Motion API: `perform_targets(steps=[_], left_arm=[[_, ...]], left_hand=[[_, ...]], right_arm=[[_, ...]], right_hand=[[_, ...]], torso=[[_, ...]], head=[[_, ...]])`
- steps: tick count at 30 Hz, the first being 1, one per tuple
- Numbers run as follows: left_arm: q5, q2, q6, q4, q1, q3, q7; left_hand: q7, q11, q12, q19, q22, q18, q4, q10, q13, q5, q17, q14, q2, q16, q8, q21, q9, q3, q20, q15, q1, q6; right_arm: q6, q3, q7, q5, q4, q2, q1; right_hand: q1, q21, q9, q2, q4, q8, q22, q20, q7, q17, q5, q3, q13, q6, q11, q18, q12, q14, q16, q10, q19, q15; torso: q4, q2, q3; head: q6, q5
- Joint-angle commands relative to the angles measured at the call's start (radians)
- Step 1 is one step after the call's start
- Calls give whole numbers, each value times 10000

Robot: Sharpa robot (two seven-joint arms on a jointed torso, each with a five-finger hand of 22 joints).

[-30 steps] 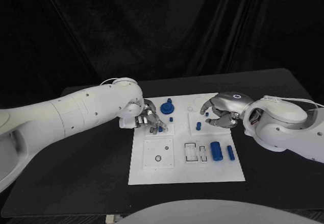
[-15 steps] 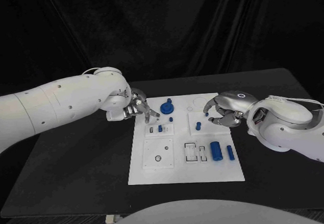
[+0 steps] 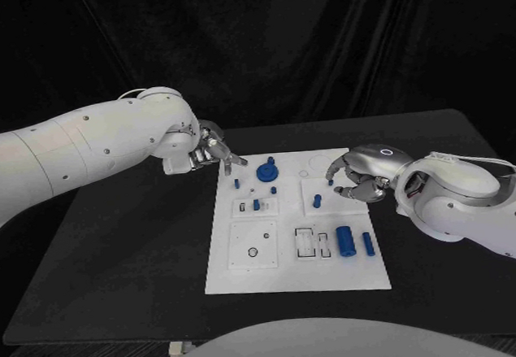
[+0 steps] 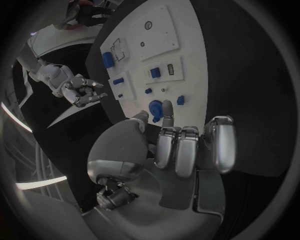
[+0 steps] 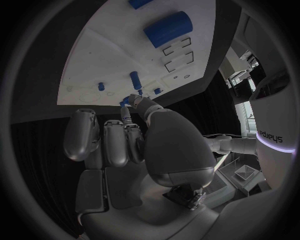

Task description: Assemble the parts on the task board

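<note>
White task board on black table, blue parts scattered, dark curtain behind

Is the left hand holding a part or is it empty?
Empty. The left hand hangs over the black table by the board's far corner, fingers apart, nothing between them.

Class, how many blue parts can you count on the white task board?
9: round knob, four small pieces in the board's far half; two pegs by the right hand; two cylinders at its near right. The hand may hide more.
</note>
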Motion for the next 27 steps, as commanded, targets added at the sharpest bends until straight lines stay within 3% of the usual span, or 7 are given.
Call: perform_targets(steps=[1, 5, 13, 23, 27], left_arm=[[27, 142, 168, -326, -180, 2, 294], [27, 359, 166, -814, -391, 2, 356], [27, 761, 94, -1613, -651, 2, 527], [27, 1101, 12, -2132, -791, 3, 736], [27, 1198, -35, -2251, -833, 3, 773]], left_hand=[[-29, -42, 101, 120, 2004, -135, -18, 468, 2107, -35, 2634, 1075, -16, 27, -95, 81, 8, -73, -12, -66, 188, -14], [-26, -41, 120, 126, 2005, -137, -44, 491, 2127, -30, 2634, 1075, -11, 27, -124, 85, 13, -87, -16, -68, 276, -31], [-20, -34, 137, 105, 1996, -131, -109, 510, 2147, -10, 2634, 1075, -1, 27, -141, 61, 60, -112, -17, -62, 442, -52], [24, 0, 127, 51, 1977, -118, -163, 492, 2140, 4, 2634, 1075, -5, 27, -158, 9, 190, -181, -5, -36, 590, -204], [129, 91, 0, -127, 1915, -77, -217, 316, 2016, 17, 2634, 1075, 46, 27, -260, -156, 342, -264, 49, 43, 759, -539]], right_arm=[[-94, 5, 30, -22, 3, -3, -22], [-91, 5, 52, -22, 13, -2, -23], [-68, 5, 62, -21, 26, 0, -24], [-62, 5, 78, 101, 27, 21, -24], [-57, 5, 78, 131, 15, 36, -24]], right_hand=[[-122, -26, -2, 13, 82, -47, 1492, 18, -36, 5, -8, -2, 410, 64, -14, 52, -60, 342, -21, -57, -66, 85], [-122, -26, -2, 13, 82, -47, 1492, 18, -36, 5, -8, -2, 410, 64, -14, 52, -60, 342, -21, -57, -66, 85], [-122, -26, -2, 13, 82, -47, 1492, 18, -36, 5, -8, -2, 410, 64, -14, 52, -60, 342, -21, -57, -66, 85], [-137, -19, -3, 18, 100, -54, 1495, 16, -41, 14, -5, -6, 407, 65, -22, 51, -61, 345, -16, -57, -62, 80], [-137, -30, -4, 22, 103, -56, 1492, 16, -43, 11, 0, -4, 403, 66, -23, 53, -63, 345, -17, -59, -65, 79]], torso=[[-2, 6, 1], [-1, 7, 0], [0, 3, 5], [-2, 0, 8], [-2, 1, 7]], head=[[-2, 8], [-2, -6], [-2, 4], [-2, 0], [-2, -3]])
